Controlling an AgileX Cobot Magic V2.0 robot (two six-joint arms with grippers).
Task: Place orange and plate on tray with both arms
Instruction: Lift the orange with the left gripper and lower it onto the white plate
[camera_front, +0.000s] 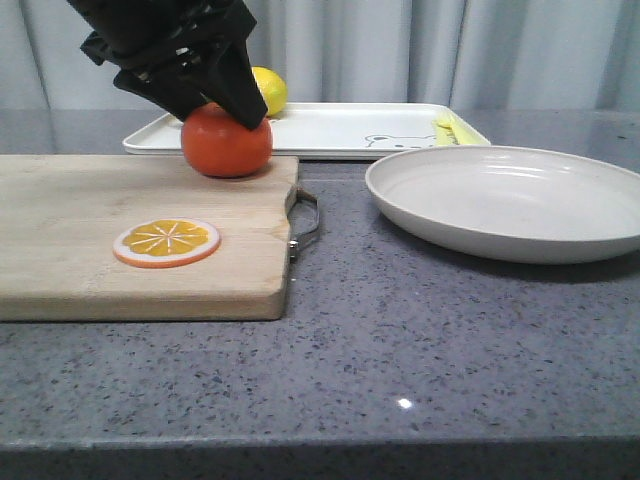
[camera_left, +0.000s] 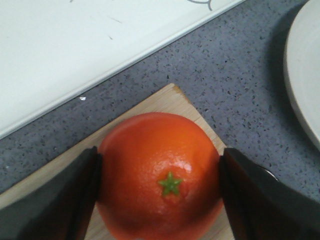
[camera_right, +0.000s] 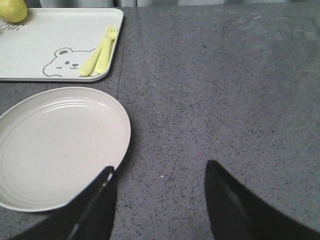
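The orange (camera_front: 226, 145) (camera_left: 160, 175) sits on the far right corner of the wooden cutting board, its green stem dot facing up. My left gripper (camera_front: 225, 108) (camera_left: 160, 152) reaches down over it, and its two black fingers (camera_left: 80, 195) press against opposite sides of the fruit. The off-white plate (camera_front: 505, 200) (camera_right: 60, 145) (camera_left: 305, 75) lies on the counter to the right. Just behind both lies the white tray (camera_front: 330, 128) (camera_right: 50, 40) (camera_left: 65, 45) with its bear drawing. My right gripper (camera_right: 159, 167) hangs open over bare counter beside the plate's rim, one finger overlapping that rim.
The cutting board (camera_front: 120, 240) fills the left side, with a flat orange slice (camera_front: 166, 242) on it and a metal handle (camera_front: 305, 215) at its right end. A lemon (camera_front: 270, 90) (camera_right: 12, 9) and a yellow fork (camera_right: 100, 55) lie on the tray.
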